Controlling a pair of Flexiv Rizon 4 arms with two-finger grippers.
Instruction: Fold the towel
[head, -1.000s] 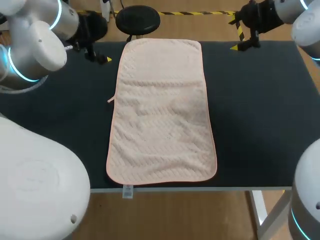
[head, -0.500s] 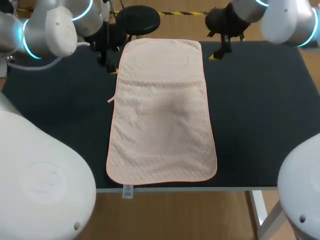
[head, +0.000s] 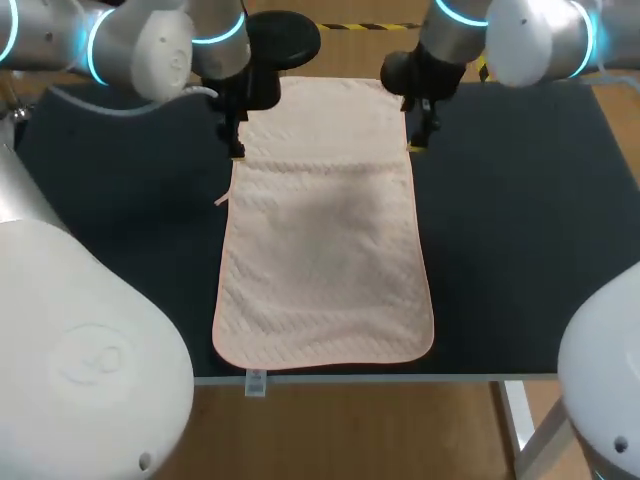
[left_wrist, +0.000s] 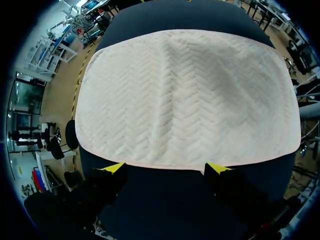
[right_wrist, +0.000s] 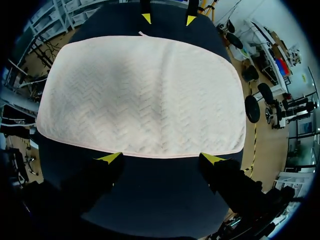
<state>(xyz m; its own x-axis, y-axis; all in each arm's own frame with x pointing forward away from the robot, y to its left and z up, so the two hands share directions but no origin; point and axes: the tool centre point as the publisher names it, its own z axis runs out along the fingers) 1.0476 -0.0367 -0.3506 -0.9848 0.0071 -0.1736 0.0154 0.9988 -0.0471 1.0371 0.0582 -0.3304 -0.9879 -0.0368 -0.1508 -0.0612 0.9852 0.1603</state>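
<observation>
A pale pink quilted towel (head: 325, 220) lies flat on the dark table (head: 520, 220), its length running from the far edge to the near edge. My left gripper (head: 236, 150) hangs open at the towel's left edge near the far end. My right gripper (head: 418, 140) hangs open at the right edge opposite it. In the left wrist view the towel (left_wrist: 185, 95) spreads ahead of the open gripper (left_wrist: 166, 168), its hem level with the yellow tips. The right wrist view shows the towel (right_wrist: 140, 95) ahead of the open gripper (right_wrist: 161, 158), with the left gripper (right_wrist: 168, 19) across it.
A small loop (head: 222, 199) sticks out from the towel's left hem. A white label (head: 255, 382) hangs over the table's near edge. Bare table surface lies to both sides of the towel.
Both arms have swung in from the table's far corners to the towel's left and right edges. The towel has not moved and both grippers stay open.
</observation>
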